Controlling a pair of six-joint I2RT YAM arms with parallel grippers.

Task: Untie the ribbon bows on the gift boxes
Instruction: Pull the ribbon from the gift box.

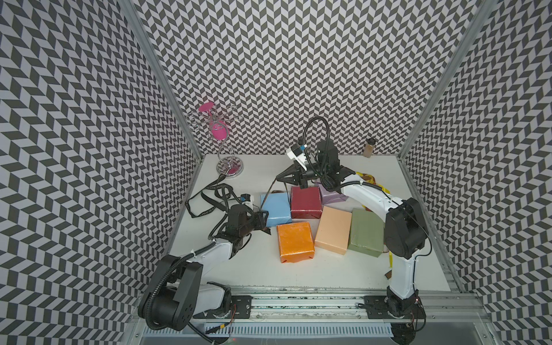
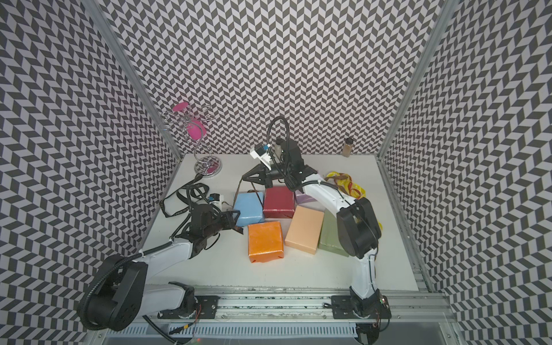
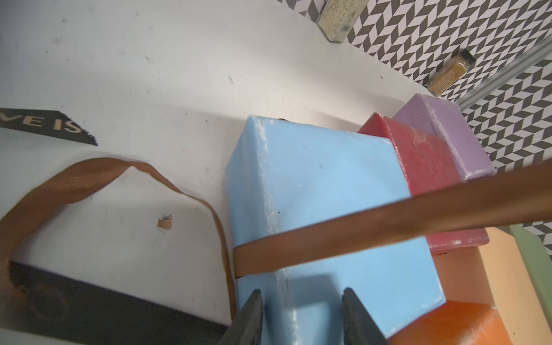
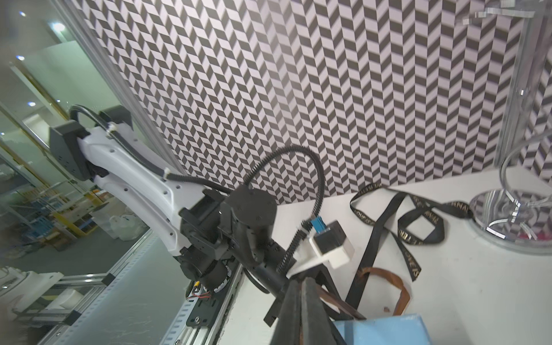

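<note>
The right pincer (image 1: 277,177) is clamped together on a brown ribbon (image 3: 388,221), holding it above the desk (image 1: 254,268) at the far side of the light blue gift box (image 1: 276,209). The ribbon slants down from the closed tips and crosses the top of that box. Its other part lies in a loose loop on the desk beside the box, and no bow shows in it.

The left pincer (image 3: 301,295) has its jaws apart at the near left edge of the light blue box, gripping nothing.

All six boxes sit clustered mid-desk. The dark red box (image 1: 305,201) touches the light blue one, and the lilac box (image 1: 330,195) is to the right of it. The orange box (image 1: 295,242), peach box (image 1: 333,230) and olive green box (image 1: 366,236) form the nearer row.

A black lettered ribbon (image 1: 203,197) lies loose on the desk by the left arm. Yellow ribbons (image 2: 343,182) are heaped behind the right arm.
</note>
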